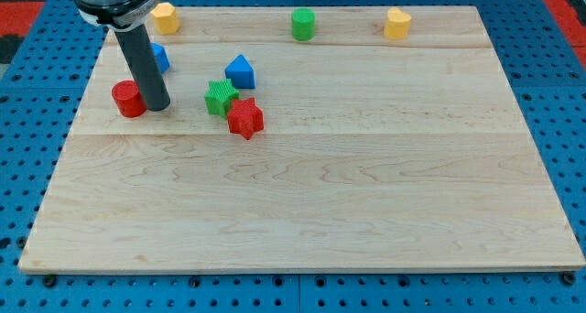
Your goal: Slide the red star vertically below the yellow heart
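Pale wooden board (302,221) fills most of the frame, lying on a blue perforated surface (27,167).

Red star (244,118) sits in the upper left part of the board, left of centre. Lies flat; no clear long axis, arms spread about evenly. One arm points toward the frame's bottom, another toward the upper right. Its upper left arm touches or nearly touches the green star (221,97); cannot tell which.

Blue block (240,71), house-like with a peaked top, just above the green star, close but apart.

Yellow heart (397,24) at the upper right of the board, near the top edge, well apart from the red star. Green block (303,25), roughly cylindrical, at top centre. Yellow block (164,18) at upper left, shape unclear.

Dark rod comes down from the frame's upper left. My tip (156,107) rests just right of the red cylinder (129,100), touching or almost so. A second blue block (159,58) is partly hidden behind the rod, shape not clear.

No jaws on this arm: only the plain rod, holding nothing. Tip is well left of the red star, with the green star between them.
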### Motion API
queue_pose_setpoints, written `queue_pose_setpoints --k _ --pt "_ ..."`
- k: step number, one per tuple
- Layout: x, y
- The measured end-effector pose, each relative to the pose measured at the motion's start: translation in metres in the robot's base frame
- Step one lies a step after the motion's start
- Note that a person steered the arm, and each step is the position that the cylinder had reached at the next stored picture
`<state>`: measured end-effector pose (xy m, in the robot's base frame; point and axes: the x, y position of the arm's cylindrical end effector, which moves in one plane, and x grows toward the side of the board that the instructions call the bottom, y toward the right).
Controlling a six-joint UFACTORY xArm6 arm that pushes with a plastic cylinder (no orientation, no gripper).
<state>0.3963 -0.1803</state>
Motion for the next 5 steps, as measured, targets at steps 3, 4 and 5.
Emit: queue_pose_setpoints --k 3,4,5 --pt "0.036 0.095" --pt "0.029 0.219" --pt "0.021 0.253"
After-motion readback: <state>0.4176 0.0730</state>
